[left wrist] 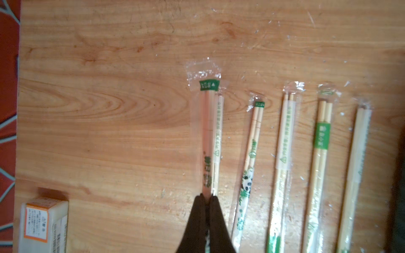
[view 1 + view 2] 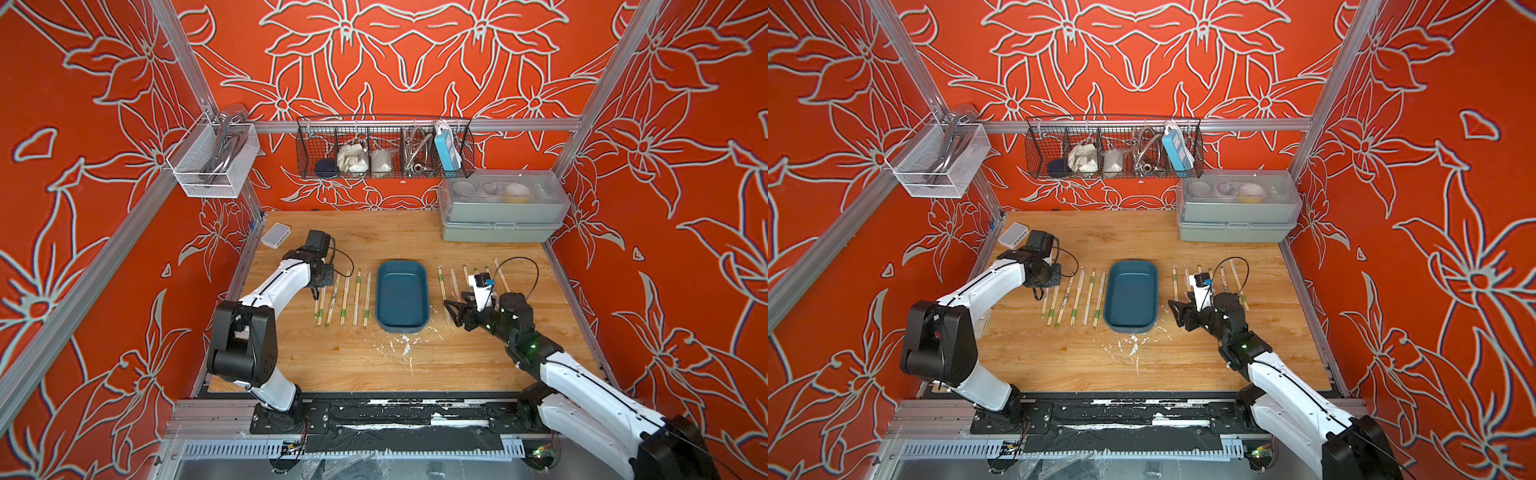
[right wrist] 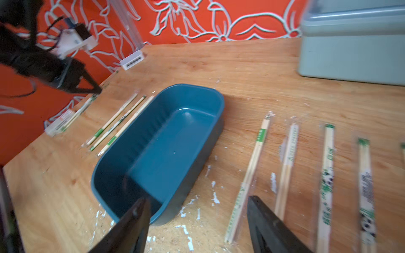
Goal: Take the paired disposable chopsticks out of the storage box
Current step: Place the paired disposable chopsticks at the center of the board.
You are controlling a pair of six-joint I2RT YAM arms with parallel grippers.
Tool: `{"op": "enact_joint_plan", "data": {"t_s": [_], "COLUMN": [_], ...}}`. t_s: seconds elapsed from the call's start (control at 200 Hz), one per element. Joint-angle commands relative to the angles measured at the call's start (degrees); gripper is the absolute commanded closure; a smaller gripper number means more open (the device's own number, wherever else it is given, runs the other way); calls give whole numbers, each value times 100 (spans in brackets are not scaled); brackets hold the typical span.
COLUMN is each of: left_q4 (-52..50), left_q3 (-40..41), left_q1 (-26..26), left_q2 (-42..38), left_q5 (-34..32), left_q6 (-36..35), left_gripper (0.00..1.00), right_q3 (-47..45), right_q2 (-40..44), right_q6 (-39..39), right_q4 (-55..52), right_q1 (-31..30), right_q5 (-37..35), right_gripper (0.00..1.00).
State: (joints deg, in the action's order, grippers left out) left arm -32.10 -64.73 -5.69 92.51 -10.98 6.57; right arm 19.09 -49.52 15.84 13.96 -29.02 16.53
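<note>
Pale wooden chopsticks (image 1: 321, 135) in clear green-printed sleeves, laid in rows on the table (image 2: 374, 365) either side of the blue tray (image 2: 402, 297), left claw (image 1: 207, 196) pinching one pair, right claw (image 3: 198, 198) spread wide

We see the shallow dark teal plastic tray (image 2: 402, 297) empty on the counter (image 2: 353, 361); thin pale wooden chopstick pairs in clear green-printed sleeves (image 2: 345, 297) lie flat, flanking both long sides.

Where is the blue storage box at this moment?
In both top views the storage box sits empty at the middle of the table, with chopstick pairs lying in rows along both its long sides.
</note>
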Motion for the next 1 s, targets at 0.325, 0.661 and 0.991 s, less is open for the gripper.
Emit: {"op": "enact_joint_plan", "data": {"t_s": [0.325,0.661,0.991], "left_q4": [507,474,398], "left_q3": [45,12,-35], "left_q1": [596,601,596], "left_q2": [921,1174,1305], "left_q5": [34,121,-20], "left_q6": [-502,-478,-402], "left_gripper": [100,99,85], "right_q3": [-11,6,-45], "right_q2": [12,11,140], "right_q6": [-476,-476,-465], "right_q4": [301,239,239], "right_q1": [-419,-438,-447], "right_q5": [-175,-335,-441], "right_gripper": [24,24,24]}}
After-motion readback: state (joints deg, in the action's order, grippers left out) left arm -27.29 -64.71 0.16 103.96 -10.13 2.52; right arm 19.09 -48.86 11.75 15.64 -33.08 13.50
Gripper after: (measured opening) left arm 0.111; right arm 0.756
